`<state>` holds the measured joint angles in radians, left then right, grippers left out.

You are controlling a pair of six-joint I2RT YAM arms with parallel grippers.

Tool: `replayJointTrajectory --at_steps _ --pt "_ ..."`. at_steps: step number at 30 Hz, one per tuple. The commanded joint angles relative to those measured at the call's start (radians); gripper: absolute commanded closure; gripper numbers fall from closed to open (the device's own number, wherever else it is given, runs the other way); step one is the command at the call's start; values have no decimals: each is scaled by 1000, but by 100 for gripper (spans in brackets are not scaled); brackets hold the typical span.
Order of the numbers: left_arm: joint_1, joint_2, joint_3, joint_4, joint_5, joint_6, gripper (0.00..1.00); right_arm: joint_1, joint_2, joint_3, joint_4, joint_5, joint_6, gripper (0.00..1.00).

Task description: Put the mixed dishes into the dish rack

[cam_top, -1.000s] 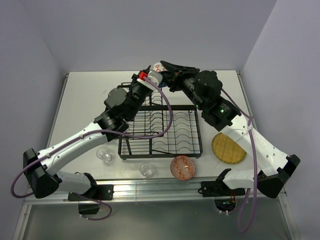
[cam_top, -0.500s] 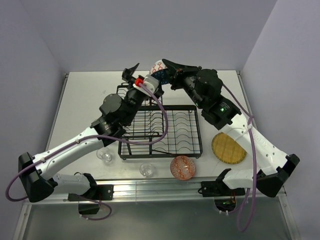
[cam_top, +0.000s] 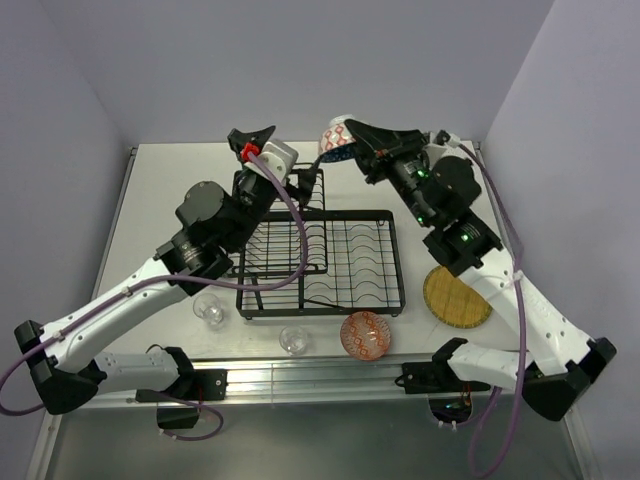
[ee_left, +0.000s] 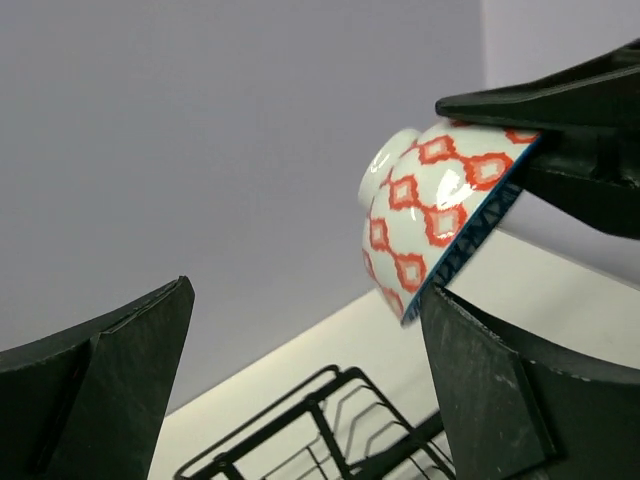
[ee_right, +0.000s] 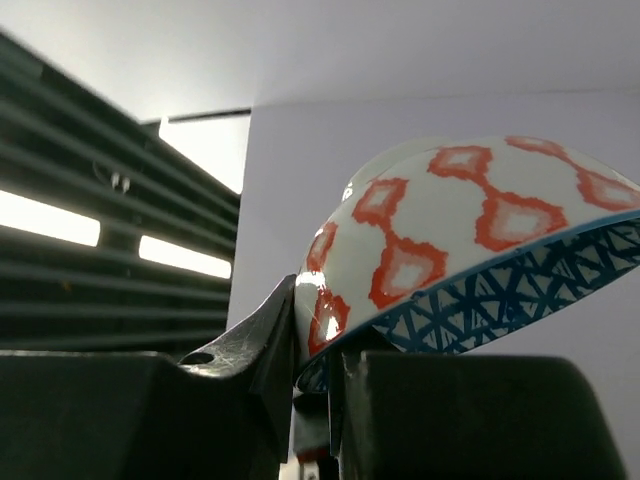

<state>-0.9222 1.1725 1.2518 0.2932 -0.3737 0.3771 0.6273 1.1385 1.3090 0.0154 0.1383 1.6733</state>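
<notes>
- Pale lilac walls enclose a white tabletop [cam_top: 150, 200]. The black wire dish rack [cam_top: 350, 262] stands mid-surface, with its smaller raised section [cam_top: 300, 190] at the rack's far-left corner.
- Clear glass cup [cam_top: 210, 310]: upright on the tabletop, just off the rack's near-left corner.
- Left claw [cam_top: 253, 132]: raised in the air beyond the rack's raised section. Its fingers [ee_left: 110, 390] are spread wide with nothing between them.
- Second glass cup [cam_top: 295, 340]: upright in front of the rack's near edge, apart from the wires.
- Small patterned bowl [cam_top: 333, 133]: off the tabletop, in the air beyond the rack's far edge and clear of the wires. It is tipped onto its side. The outside is white with red diamonds and the inside shows a blue lattice [ee_right: 480, 300].
- Right claw [cam_top: 342, 143]: pinching the small patterned bowl by its rim. The right wrist view shows the rim nipped between the two fingers [ee_right: 270, 350].
- Orange-red patterned bowl [cam_top: 365, 335]: on the tabletop, just off the rack's near-right corner.
- Round yellow plate [cam_top: 458, 297]: lying flat to the right of the rack, near but not touching it.
</notes>
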Motion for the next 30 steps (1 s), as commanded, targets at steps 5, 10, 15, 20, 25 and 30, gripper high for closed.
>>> replayJointTrajectory --at_steps 5,10,15,20,25,30 --pt "59 -142 271 -49 -252 -159 2 -205 -209 -273 155 -21 -254 100" --pt "59 -186 287 -91 -266 -195 2 -253 -163 -367 238 -45 -273 100" --pt "59 -201 307 -152 -284 -214 3 -262 -92 -433 339 -66 -268 100" --pt "59 -226 305 -207 -278 -297 3 -287 19 -493 458 -114 -300 100" --pt "59 -254 293 -273 -251 -413 2 -287 141 -565 615 -132 -319 100" --pt "59 -258 301 -341 -257 -419 2 -276 246 -591 719 -155 -319 100"
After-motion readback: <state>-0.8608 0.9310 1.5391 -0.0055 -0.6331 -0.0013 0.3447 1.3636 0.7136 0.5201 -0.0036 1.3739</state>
